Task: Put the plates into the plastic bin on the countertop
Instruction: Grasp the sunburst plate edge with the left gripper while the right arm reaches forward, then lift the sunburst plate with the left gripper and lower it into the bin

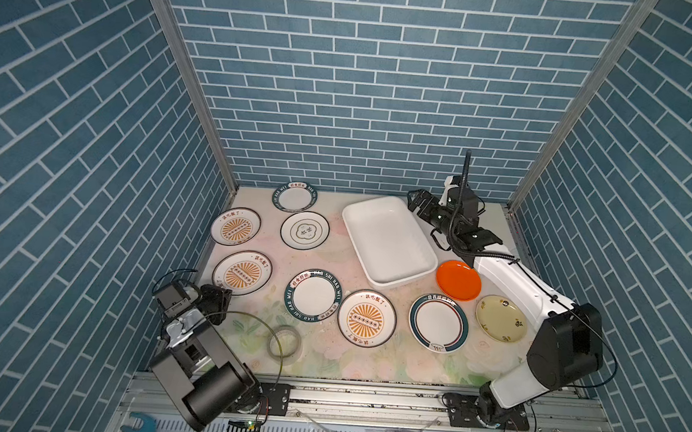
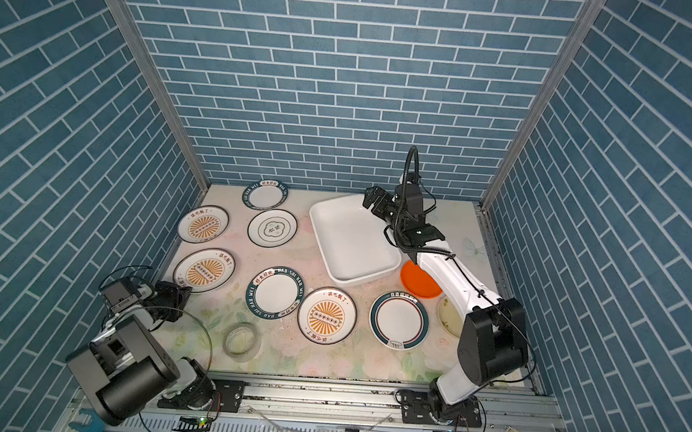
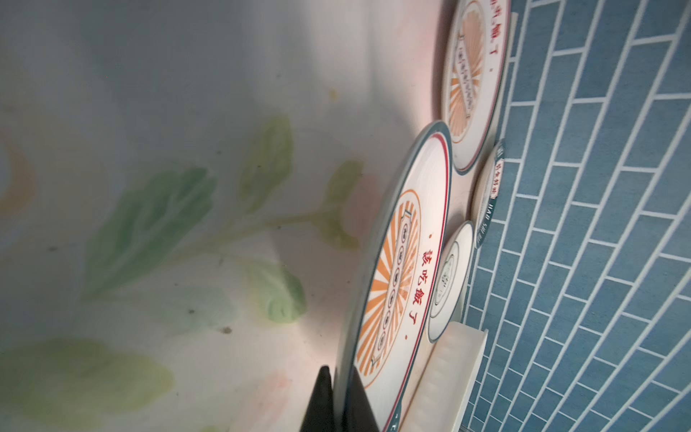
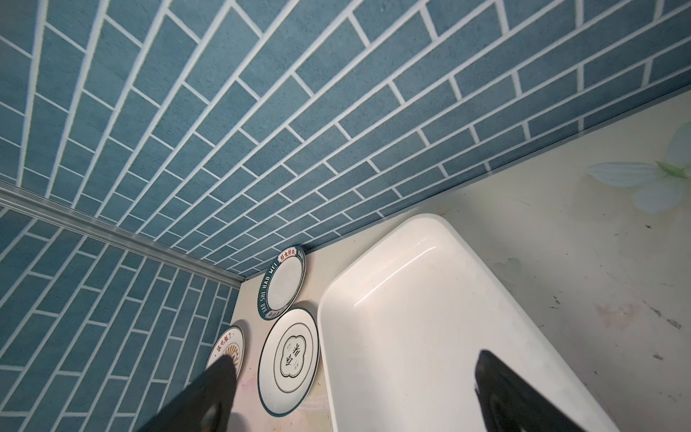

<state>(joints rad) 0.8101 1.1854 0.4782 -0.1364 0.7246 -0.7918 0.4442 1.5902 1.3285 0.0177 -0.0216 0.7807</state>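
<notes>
Both top views: 9 plates (image 1: 366,318) outside plastic bin (image 1: 386,240)

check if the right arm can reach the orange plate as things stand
Probably yes, awkwardly. The orange plate lies uncovered beside the bin and the right gripper is open, but it hangs over the bin's far corner, and the plate sits partly under that arm's forearm, so it must fold back.
</notes>
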